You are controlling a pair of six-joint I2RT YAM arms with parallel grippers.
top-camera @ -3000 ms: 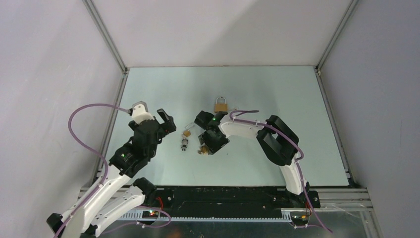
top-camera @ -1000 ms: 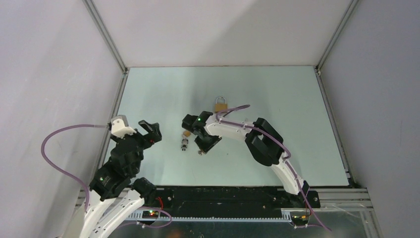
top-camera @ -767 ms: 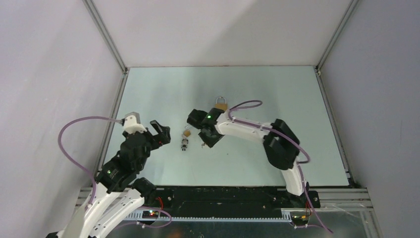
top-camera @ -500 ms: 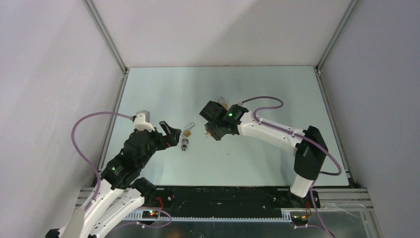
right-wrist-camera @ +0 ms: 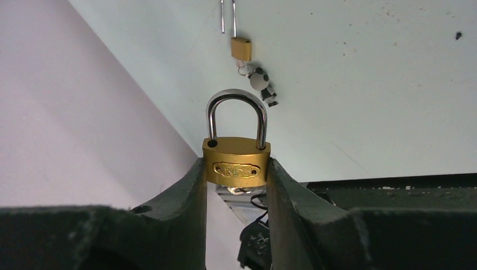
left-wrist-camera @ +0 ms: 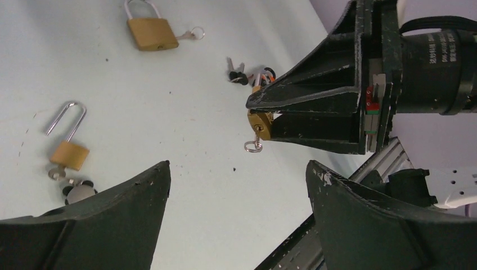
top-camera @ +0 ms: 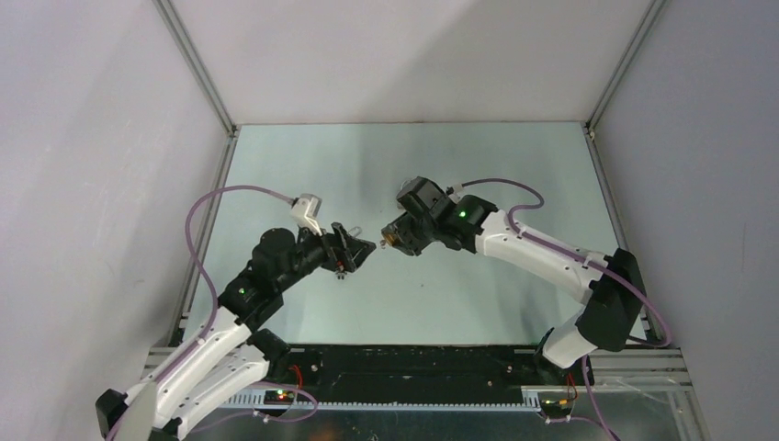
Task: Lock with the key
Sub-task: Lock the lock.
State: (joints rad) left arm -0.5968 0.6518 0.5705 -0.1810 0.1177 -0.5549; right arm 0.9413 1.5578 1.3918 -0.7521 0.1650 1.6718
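My right gripper (right-wrist-camera: 237, 164) is shut on a brass padlock (right-wrist-camera: 237, 163) by its two sides and holds it above the table, shackle pointing away from the left gripper. A key with a small ring (left-wrist-camera: 253, 145) hangs from its underside. In the left wrist view the held padlock (left-wrist-camera: 260, 124) sits at the tips of the right gripper (left-wrist-camera: 256, 115). My left gripper (left-wrist-camera: 239, 191) is open and empty, facing the held padlock with a gap between. In the top view the two grippers (top-camera: 356, 250) (top-camera: 389, 241) nearly meet at mid-table.
A small brass padlock with its shackle open (left-wrist-camera: 68, 152) lies on the table with keys beside it; it also shows in the right wrist view (right-wrist-camera: 241, 48). A larger shut padlock with a key (left-wrist-camera: 148, 34) and a loose key bunch (left-wrist-camera: 243, 74) lie farther off.
My right gripper has lifted the padlock off the table. My left arm has swung in toward the centre and now faces it, still open.
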